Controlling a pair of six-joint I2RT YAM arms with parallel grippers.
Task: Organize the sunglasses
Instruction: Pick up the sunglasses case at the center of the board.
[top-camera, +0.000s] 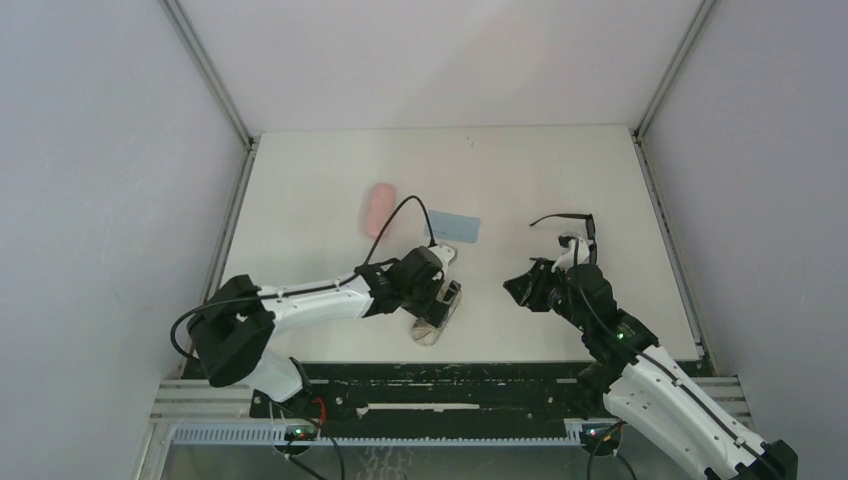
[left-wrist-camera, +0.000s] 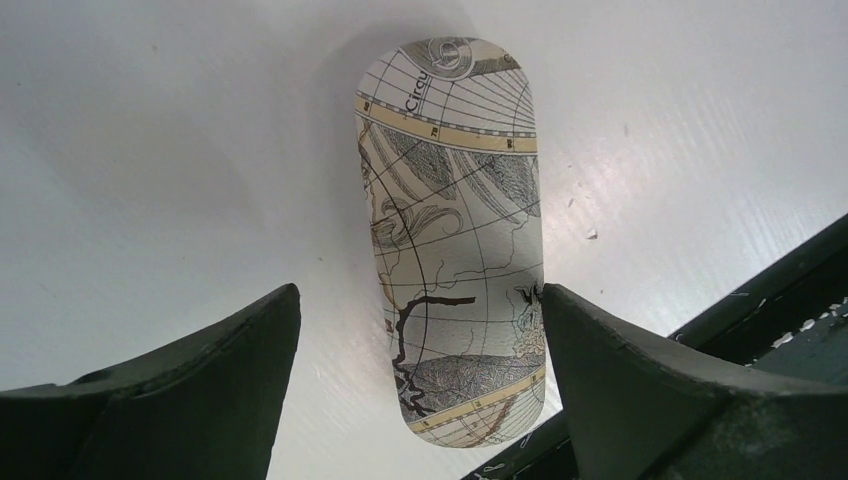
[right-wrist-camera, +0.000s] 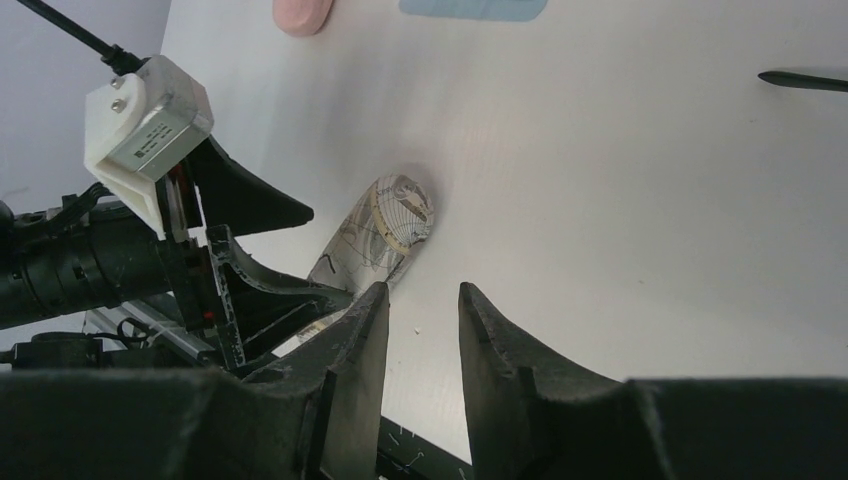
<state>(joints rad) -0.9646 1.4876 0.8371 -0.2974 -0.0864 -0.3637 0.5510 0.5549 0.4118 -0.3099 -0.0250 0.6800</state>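
The sunglasses (top-camera: 568, 224), thin black frames with dark lenses, lie on the white table right of centre, beyond my right gripper. Only one temple tip of the sunglasses (right-wrist-camera: 803, 80) shows in the right wrist view. My right gripper (top-camera: 517, 285) (right-wrist-camera: 420, 295) hovers low over bare table with a narrow gap between its jaws and nothing in it. A map-patterned case (top-camera: 431, 331) (left-wrist-camera: 450, 200) (right-wrist-camera: 385, 225) lies near the front edge. My left gripper (top-camera: 441, 298) (left-wrist-camera: 420, 292) stands open astride it; the right finger (left-wrist-camera: 620, 370) is at the case's edge, the left finger (left-wrist-camera: 225, 375) apart.
A pink case (top-camera: 378, 207) (right-wrist-camera: 301, 12) lies at the centre left, with a light-blue cloth (top-camera: 455, 226) (right-wrist-camera: 474, 8) to its right. The black rail (top-camera: 450, 385) (left-wrist-camera: 790, 300) runs along the table's front edge, close in front of the map case.
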